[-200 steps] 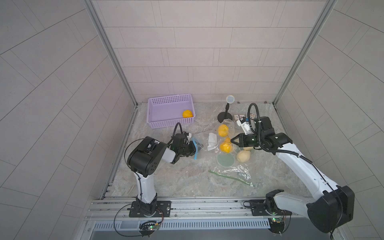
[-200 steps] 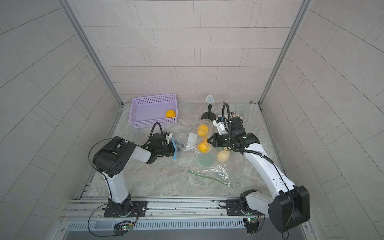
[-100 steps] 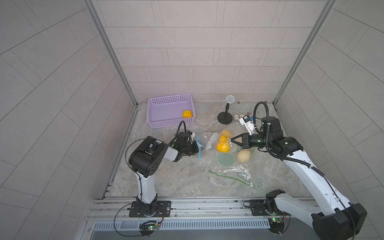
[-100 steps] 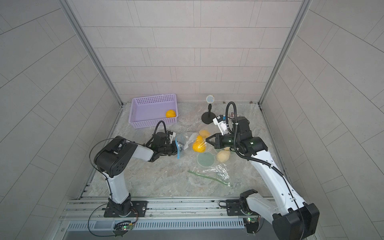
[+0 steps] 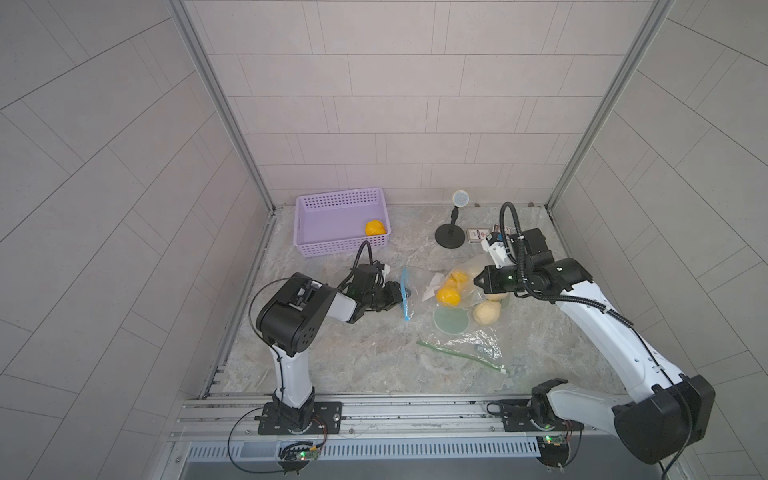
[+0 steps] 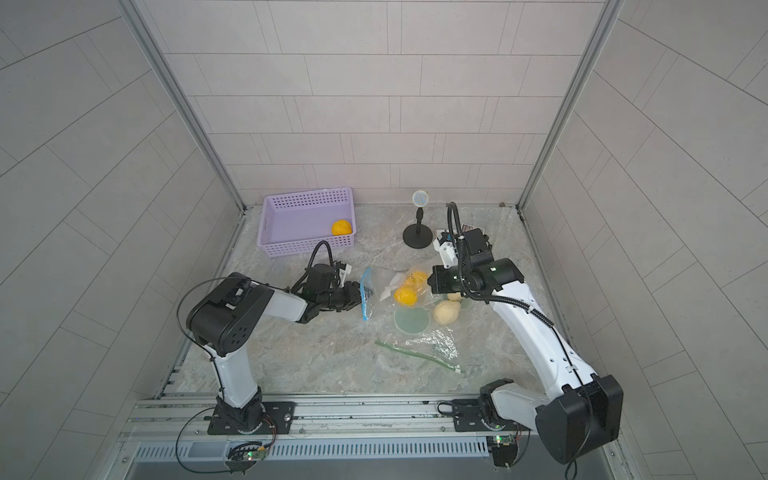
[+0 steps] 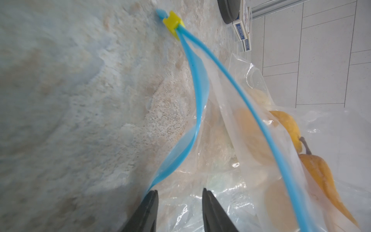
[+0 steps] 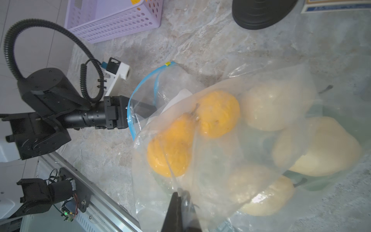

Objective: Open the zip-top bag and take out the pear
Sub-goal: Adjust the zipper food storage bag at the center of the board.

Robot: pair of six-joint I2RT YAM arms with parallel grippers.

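Near the middle of the counter (image 5: 332, 353) you see the zip-top bag (image 8: 216, 156), with its blue zip strip (image 7: 197, 90) parted and the yellow slider (image 7: 172, 23) at one end. Two orange-yellow pears (image 8: 170, 148) lie inside it, well in from the mouth. Your right hand (image 8: 180, 198) is closed and pinches the clear plastic on the side far from the mouth. Your left hand (image 7: 179, 200) is at the mouth with its fingers apart and nothing clamped between them. One finger is near a blue lip, but whether it touches you cannot tell.
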